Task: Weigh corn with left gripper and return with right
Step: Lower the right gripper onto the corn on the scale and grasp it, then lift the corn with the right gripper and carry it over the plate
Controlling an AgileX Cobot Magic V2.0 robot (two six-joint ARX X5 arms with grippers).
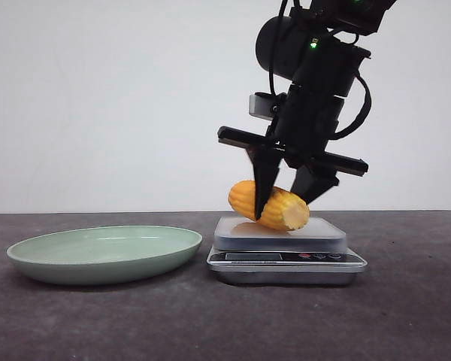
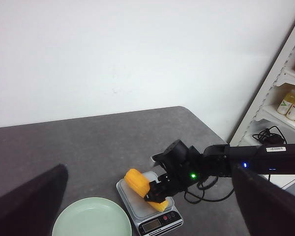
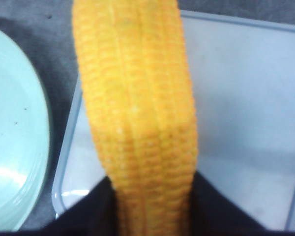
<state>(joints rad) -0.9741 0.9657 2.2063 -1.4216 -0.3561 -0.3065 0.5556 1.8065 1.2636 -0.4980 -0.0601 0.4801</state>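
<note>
Corn (image 1: 269, 204) clamped crosswise between the right gripper (image 1: 287, 197) fingers, at the scale (image 1: 286, 256) platform, whether already lifted for the return unclear. Contact between cob and platform impossible to judge. Scale readout too small to read. Left gripper (image 2: 137, 206) fingers wide apart, empty, tips in view.
</note>
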